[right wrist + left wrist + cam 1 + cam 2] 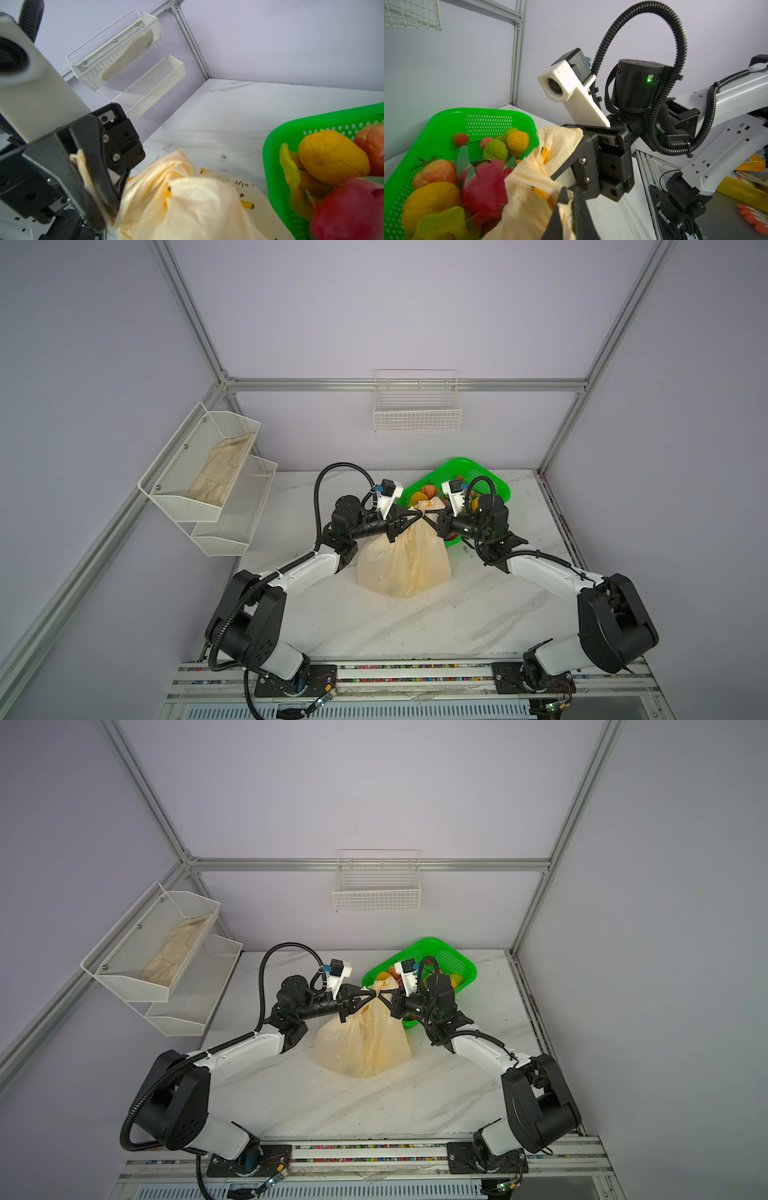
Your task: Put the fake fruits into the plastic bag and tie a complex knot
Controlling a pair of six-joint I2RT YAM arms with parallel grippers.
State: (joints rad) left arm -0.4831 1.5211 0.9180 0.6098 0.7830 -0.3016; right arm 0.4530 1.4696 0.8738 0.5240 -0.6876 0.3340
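- My left gripper [417, 516] and right gripper [430, 517] each pinch the top of the bag [405, 568].
- Pulling hard could tear the thin plastic; the knot [423, 511] seems loose, though it is partly hidden.

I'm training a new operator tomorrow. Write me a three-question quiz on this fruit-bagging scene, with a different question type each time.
1. True or false: the green basket holds no fake fruits.
2. Multiple choice: the left gripper is shut on A) a fruit, B) the plastic bag, C) the basket rim.
3. Fill in: the off-white cloth lies in the ___ tier of the wall rack.

Key: 1 false, since several fruits are in the basket; 2 B; 3 upper.
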